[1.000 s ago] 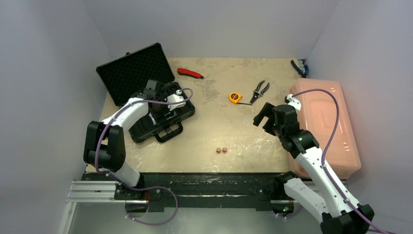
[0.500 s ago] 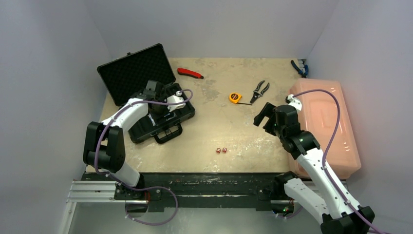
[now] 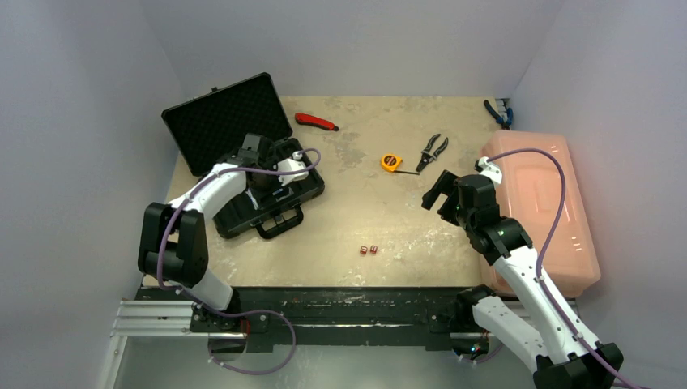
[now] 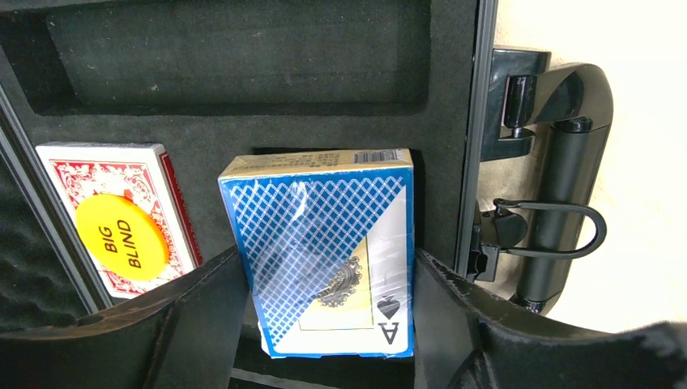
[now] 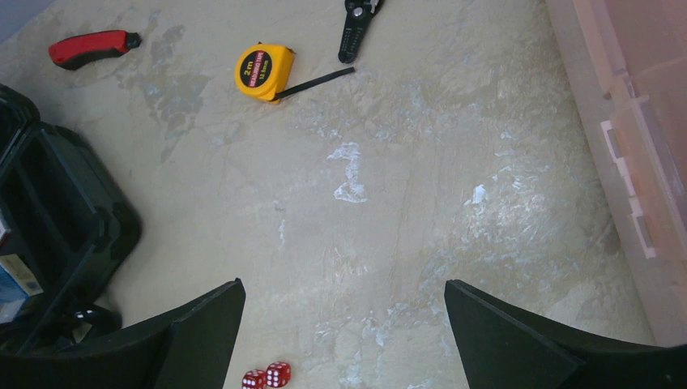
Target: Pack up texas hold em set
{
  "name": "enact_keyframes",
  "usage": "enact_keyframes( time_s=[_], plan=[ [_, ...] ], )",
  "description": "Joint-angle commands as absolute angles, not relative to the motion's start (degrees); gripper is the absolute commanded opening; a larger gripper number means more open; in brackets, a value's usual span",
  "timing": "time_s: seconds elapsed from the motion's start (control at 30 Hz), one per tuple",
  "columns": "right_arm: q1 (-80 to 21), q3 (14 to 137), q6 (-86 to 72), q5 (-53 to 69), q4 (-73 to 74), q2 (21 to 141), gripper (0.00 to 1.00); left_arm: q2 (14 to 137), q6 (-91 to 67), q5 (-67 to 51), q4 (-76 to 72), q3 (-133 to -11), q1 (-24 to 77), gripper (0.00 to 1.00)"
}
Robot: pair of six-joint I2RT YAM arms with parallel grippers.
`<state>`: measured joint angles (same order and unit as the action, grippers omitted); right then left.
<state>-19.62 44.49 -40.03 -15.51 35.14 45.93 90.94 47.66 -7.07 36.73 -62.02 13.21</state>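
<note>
Two red dice (image 3: 369,250) lie nearest, on bare table between the arms. Farther right, the right gripper (image 3: 437,193) hangs spread and empty. At far left, inside the open briefcase (image 3: 219,121), the left gripper (image 4: 324,312) straddles the blue deck (image 4: 324,243) without gripping it, with the red deck (image 4: 174,190) just beside it under an orange disc (image 4: 121,235). From above, the wrist hides both decks.

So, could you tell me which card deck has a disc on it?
The red deck, left of the blue deck; the Big Blind disc lies on it.
</note>
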Motion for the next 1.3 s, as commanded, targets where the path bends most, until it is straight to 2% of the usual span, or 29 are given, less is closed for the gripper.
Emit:
enact_keyframes(
  time_s=[0.0,0.07,0.1,0.2,0.6,0.77,0.93,1.03,1.07,1.17,1.27],
  plan=[
    [-19.86,44.12,-39.55,-15.96,34.19,45.18,0.99,88.43,46.91,-12.29,41.2,-61.26,13.97,0.77],
    [-19.86,44.12,-39.55,-15.95,34.27,45.18,0.99,88.1,47.01,-12.42,41.45,-61.34,13.97,0.83],
    [-19.82,44.12,-39.59,-15.92,34.28,45.13,0.99,87.89,47.09,-12.67,41.58,-61.35,13.97,0.9],
    [-19.81,44.12,-39.59,-16.01,34.28,45.17,0.99,87.06,47.11,-12.66,42.04,-61.43,13.97,0.96],
    [-19.81,44.12,-39.79,-16.08,34.37,45.44,0.99,81.74,44.95,-12.38,40.58,-61.1,13.9,1.0],
    [-19.81,44.03,-39.9,-16.29,34.28,45.56,0.99,76.65,40.85,-9.73,34.16,-59.44,13.8,1.0],
    [-19.8,44.03,-39.9,-16.48,34.27,45.92,0.99,71.16,26.96,2.66,17.0,-54.4,13.53,1.0],
    [-19.85,44.03,-39.99,-16.61,34.19,45.97,0.99,70.09,8.71,11.01,11.18,-52.42,13.36,1.0],
    [-19.86,43.96,-39.99,-16.68,34.11,45.92,0.99,70.88,1.01,16.61,14.19,-54.64,13.32,1.0],
    [-19.85,44.03,-39.99,-16.8,34.19,45.97,0.99,76.85,-2.89,14.79,31.49,-68.76,12.81,1.0],
    [-19.84,44.03,-40.03,-16.79,34.27,45.66,0.99,81.06,-8.19,14.94,39.87,-73.63,12.91,1.0]
  ],
)
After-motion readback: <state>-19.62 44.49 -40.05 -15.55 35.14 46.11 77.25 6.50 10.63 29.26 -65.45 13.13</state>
